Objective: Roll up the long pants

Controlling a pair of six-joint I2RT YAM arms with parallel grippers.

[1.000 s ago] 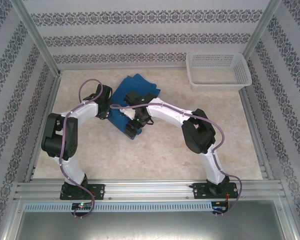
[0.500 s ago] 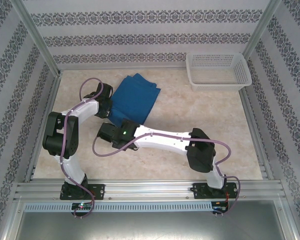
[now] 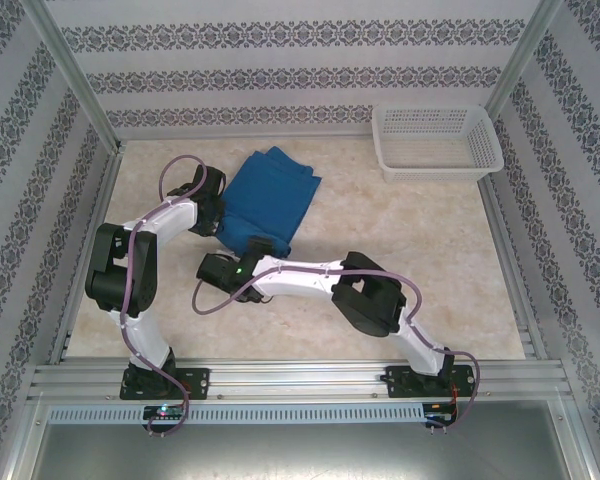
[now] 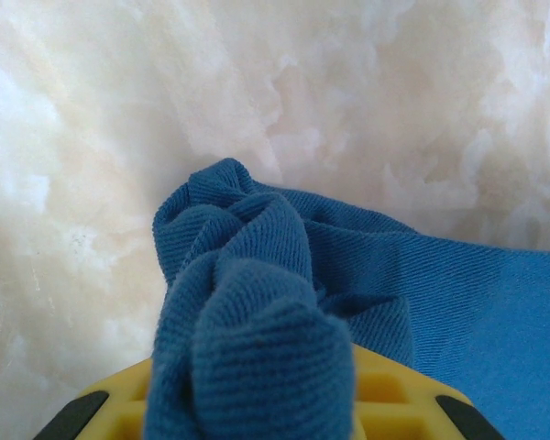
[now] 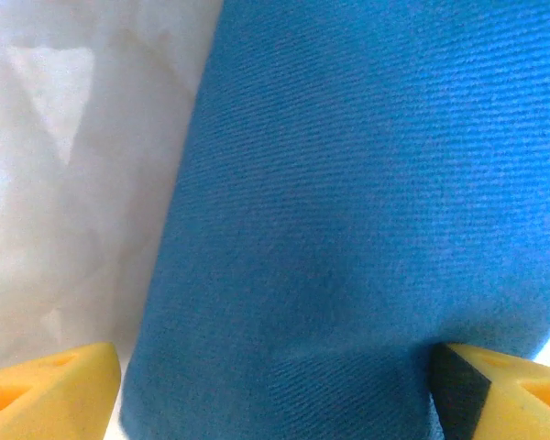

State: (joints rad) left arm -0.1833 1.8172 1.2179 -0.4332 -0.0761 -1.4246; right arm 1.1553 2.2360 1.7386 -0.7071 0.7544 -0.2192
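Top external view: one white mesh basket [image 3: 440, 168] stands at the counter's [image 3: 380, 260] far right corner. One pair of long pants [image 3: 270, 200] lies folded well left of it. Left pincer [image 4: 257, 399] grips a bunched edge; right pincer [image 5: 275, 378] straddles the fabric, fingers spread.

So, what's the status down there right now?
Left gripper shut on bunched edge of long pants. Right gripper open over them. White mesh basket well clear.

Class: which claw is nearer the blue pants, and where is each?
Left. The left claw pinches a bunched fold at the left edge of the pants. The right claw is open around their near end; whether it touches them is unclear.
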